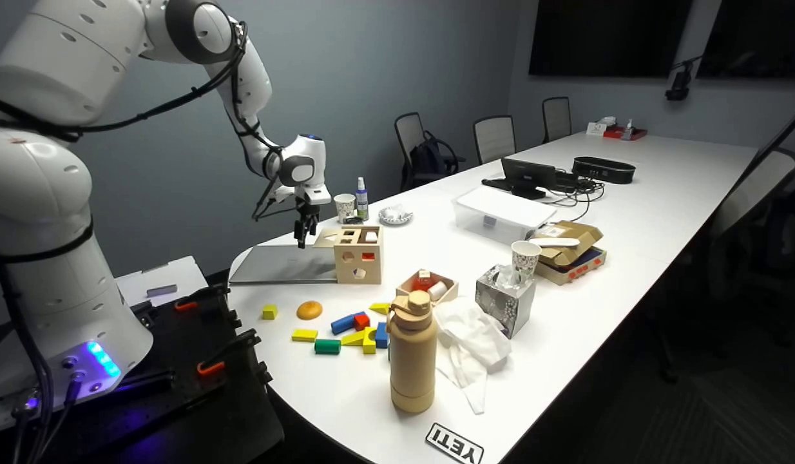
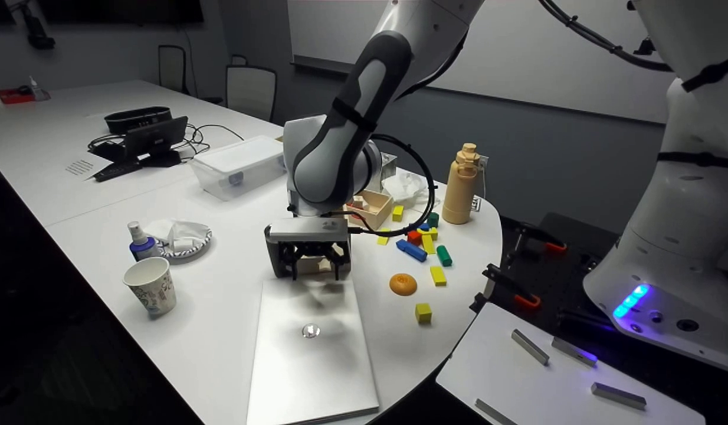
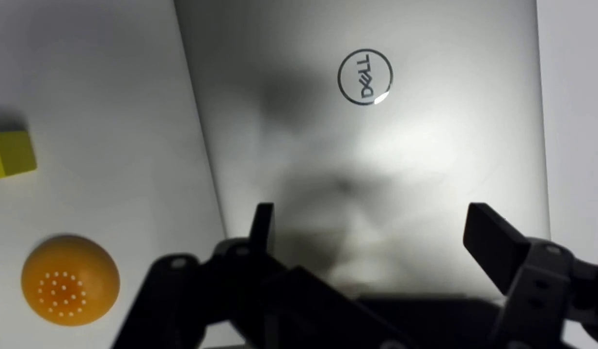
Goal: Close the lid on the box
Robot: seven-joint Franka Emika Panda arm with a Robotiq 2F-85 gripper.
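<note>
Lying at nine o'clock of the box [image 1: 358, 263], in an exterior view: one grey laptop [image 1: 285, 265]. Above it, fingers [image 3: 495, 247]: spread wide, nothing held. Next, the lid [image 1: 321, 241]: pale wood with cut-outs, projected from the box top toward nine o'clock; whether hinged or sliding cannot be told. Then the box: set on the desk [image 1: 352, 393], just beside the laptop. Judged light, stiff, not fragile, liable to be slid if shoved; the lid is best taken by its free edge at nine o'clock and brought toward three.

Counted, left to right: yellow blocks [image 1: 304, 335], at least five, eight to six o'clock; orange dome [image 1: 309, 310], one, half past seven; green cylinder [image 1: 327, 347], one, near seven; blue blocks [image 1: 343, 325], at least two, about six; red block [image 1: 361, 323], one, six; further green piece [image 2: 433, 219], one, in an exterior view; bottle [image 1: 413, 361], one, five; tray [image 1: 450, 292], one, four; tissue box [image 1: 504, 306], one, past three.
</note>
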